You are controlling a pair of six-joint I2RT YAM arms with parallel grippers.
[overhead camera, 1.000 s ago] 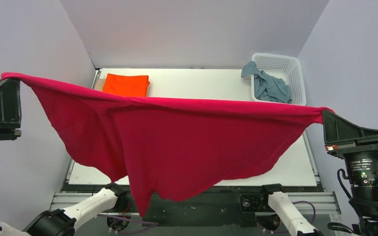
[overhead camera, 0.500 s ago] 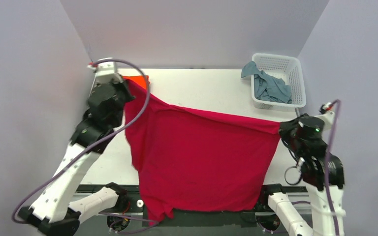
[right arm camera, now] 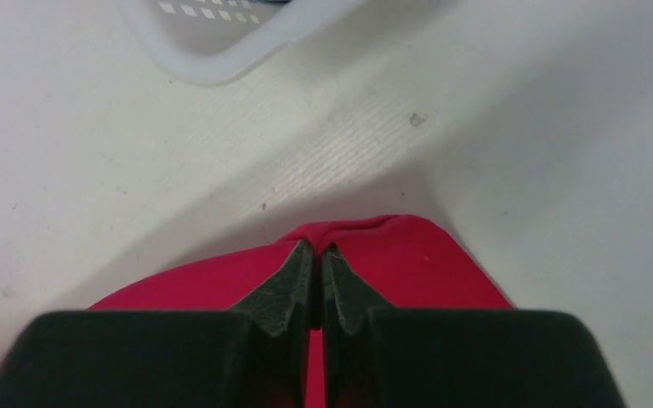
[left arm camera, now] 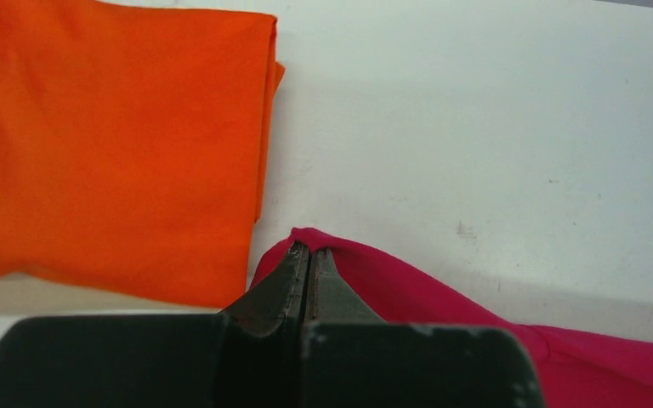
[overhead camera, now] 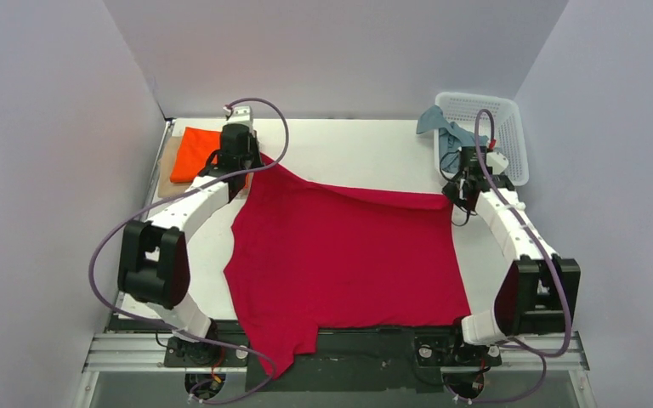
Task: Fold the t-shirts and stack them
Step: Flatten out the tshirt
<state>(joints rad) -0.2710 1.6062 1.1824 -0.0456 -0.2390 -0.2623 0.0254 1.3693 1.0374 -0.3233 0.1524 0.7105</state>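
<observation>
The crimson red t-shirt (overhead camera: 349, 255) lies spread over the table, its near end hanging over the front edge. My left gripper (overhead camera: 252, 163) is shut on its far left corner (left arm camera: 323, 242), right beside the folded orange t-shirt (overhead camera: 201, 154), which also shows in the left wrist view (left arm camera: 110, 144). My right gripper (overhead camera: 457, 202) is shut on the red shirt's far right corner (right arm camera: 349, 234). The grey-blue t-shirt (overhead camera: 452, 136) hangs out of the basket. A beige layer (overhead camera: 170, 157) shows under the orange shirt.
The white lattice basket (overhead camera: 510, 140) stands at the far right corner, close behind my right gripper; its rim shows in the right wrist view (right arm camera: 221, 51). Grey walls close in the left, back and right. Bare white table (overhead camera: 349, 153) lies beyond the red shirt.
Both arms swung down and away from the camera, carrying the red shirt from held up in the air to laid out on the table, its far corners still gripped.
</observation>
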